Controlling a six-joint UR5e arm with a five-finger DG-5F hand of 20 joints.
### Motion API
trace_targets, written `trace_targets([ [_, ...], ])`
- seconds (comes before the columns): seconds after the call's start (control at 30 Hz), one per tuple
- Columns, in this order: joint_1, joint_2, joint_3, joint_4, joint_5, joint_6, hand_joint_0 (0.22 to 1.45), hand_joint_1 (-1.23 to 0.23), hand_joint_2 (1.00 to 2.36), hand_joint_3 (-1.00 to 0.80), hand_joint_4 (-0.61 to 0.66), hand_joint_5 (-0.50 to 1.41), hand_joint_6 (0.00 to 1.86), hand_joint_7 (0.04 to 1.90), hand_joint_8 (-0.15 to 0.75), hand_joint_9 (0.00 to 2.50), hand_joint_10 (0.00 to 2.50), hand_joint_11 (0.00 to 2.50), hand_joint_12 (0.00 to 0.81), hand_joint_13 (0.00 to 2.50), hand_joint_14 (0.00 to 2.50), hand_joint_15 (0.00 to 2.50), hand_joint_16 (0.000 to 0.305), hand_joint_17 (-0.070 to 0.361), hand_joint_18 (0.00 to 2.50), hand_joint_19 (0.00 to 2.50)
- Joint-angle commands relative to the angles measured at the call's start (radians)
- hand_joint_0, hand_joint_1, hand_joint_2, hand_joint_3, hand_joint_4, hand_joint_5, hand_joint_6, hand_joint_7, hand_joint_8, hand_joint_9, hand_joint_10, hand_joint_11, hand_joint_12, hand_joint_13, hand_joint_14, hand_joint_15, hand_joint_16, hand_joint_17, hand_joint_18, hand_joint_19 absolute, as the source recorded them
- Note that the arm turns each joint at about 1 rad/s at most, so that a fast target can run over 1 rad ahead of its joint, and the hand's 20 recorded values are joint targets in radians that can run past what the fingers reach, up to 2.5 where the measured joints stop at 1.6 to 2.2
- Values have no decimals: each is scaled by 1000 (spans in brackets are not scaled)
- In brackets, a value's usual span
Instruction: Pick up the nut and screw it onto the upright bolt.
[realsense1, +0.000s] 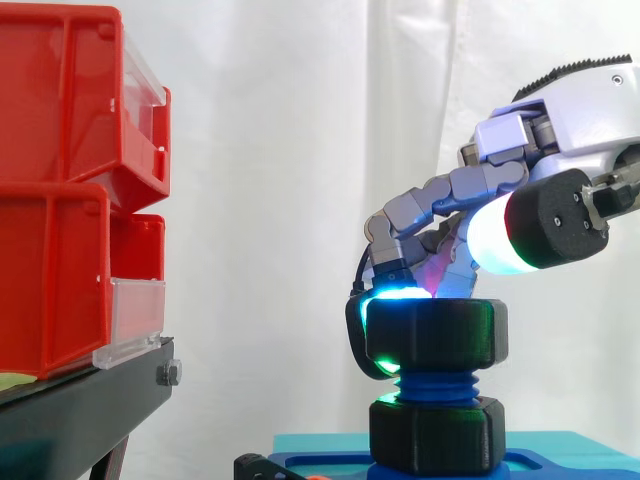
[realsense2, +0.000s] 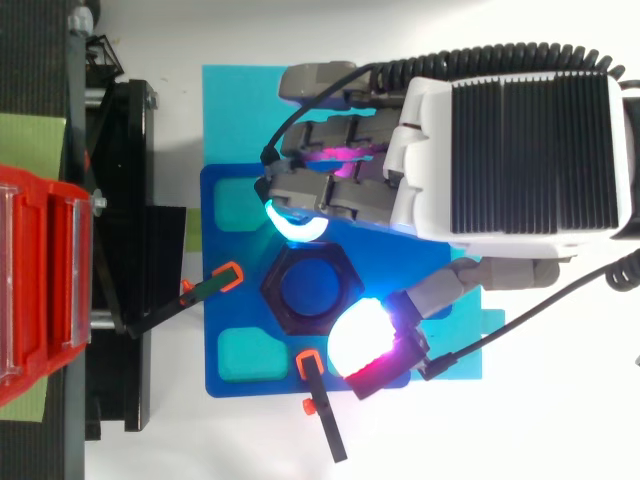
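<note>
Black hex nut (realsense1: 440, 335), not gripped by my robot hand (realsense1: 455, 190), sits atop the blue upright bolt (realsense1: 437, 385); threading appears begun, and next calls for a level twist.

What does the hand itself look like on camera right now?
The hand has a white shell with a black ribbed panel on its back, grey segmented fingers, and thick pads glowing white, cyan, green and magenta. The white pad sits on a black round housing with small screws.

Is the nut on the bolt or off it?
On. In the side view the nut sits level on the threads of the blue bolt, above a lower nut; the robot hand is not gripping it.
</note>
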Motion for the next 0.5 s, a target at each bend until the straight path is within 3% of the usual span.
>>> trace_targets([
  [0.0,-6,0,4,1,-8,0,527,-274,1000,-500,240,-62,504,1217,268,801,0,0,283,632,0,0,24,54,242,0],
  [0.17,-19,0,71,-28,-32,-2,523,-272,1000,-500,258,-98,504,1003,269,771,0,0,289,629,0,0,25,57,240,0],
  [0.3,-35,1,122,-94,-54,-22,520,-271,1000,-500,238,-119,503,871,264,754,0,0,290,622,0,0,26,59,233,0],
  [0.47,-35,0,127,-92,-54,-23,510,-253,1000,-500,207,-137,502,749,253,707,0,0,298,589,0,0,29,64,212,0],
])
